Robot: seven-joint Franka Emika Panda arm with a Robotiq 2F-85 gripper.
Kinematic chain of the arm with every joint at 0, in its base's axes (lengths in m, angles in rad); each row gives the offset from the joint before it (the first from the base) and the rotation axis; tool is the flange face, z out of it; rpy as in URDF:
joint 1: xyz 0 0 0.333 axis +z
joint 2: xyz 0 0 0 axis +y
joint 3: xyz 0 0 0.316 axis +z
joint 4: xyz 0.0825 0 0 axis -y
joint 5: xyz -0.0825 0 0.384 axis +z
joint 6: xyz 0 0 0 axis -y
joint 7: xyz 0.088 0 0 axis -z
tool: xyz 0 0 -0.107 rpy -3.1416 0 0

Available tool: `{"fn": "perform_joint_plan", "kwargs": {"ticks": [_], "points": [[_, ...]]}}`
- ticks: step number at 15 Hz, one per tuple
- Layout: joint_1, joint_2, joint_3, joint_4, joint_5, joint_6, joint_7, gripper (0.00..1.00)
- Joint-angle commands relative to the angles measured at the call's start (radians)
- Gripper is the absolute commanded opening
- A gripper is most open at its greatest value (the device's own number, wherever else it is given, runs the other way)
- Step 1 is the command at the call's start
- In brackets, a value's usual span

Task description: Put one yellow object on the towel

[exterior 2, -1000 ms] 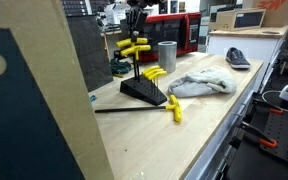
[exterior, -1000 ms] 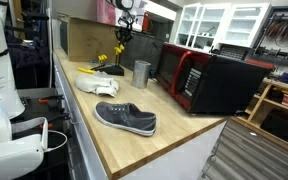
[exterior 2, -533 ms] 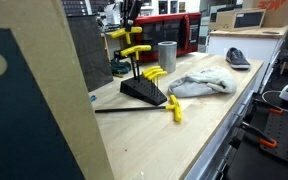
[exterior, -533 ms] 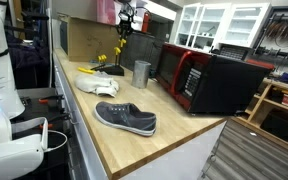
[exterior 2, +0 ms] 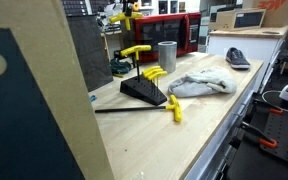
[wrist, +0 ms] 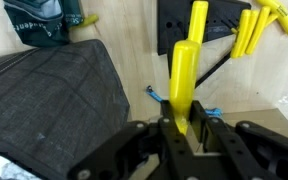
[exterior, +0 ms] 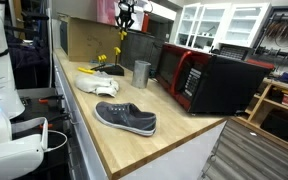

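Although the pick looked done, the placing was not. The table (exterior: 134, 140) carried a microwave (exterior: 209, 80), a shoe (exterior: 126, 118) and the towel (exterior 2: 199, 84), and in both exterior views nothing yellow lay on that towel. Beside the towel stood a black stand (exterior 2: 144, 92) with more yellow tools in it, a metal cup (exterior 2: 166, 55) stood behind, and a loose tool (exterior 2: 174, 110) lay on the table just in front of the stand, clear of the cloth. High above the stand hung the gripper (exterior 2: 124, 10), and the wrist view showed its fingers (wrist: 171, 135) pinching the T-handle of one yellow key (wrist: 184, 80), with the shaft pointing away from the camera and the key well clear of the stand. What remained, by my reading, was the whole carry: moving sideways over the towel, lowering, and letting the key go onto the cloth.
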Motion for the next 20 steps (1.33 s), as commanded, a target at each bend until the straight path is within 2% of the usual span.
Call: {"fn": "perform_joint_plan", "kwargs": {"ticks": [1,9,11,15,20], "points": [[-0.005,-0.040,-0.022,0.039,-0.033,-0.117,-0.019,0.06],[0.017,-0.075,-0.041,0.066,-0.307,-0.345,-0.020,0.06],[0.022,-0.072,-0.035,0.051,-0.357,-0.404,-0.080,0.06],[0.027,-0.066,-0.025,-0.017,-0.349,-0.466,-0.252,0.06],[0.033,-0.074,-0.017,-0.169,-0.329,-0.466,-0.428,0.06]]}}
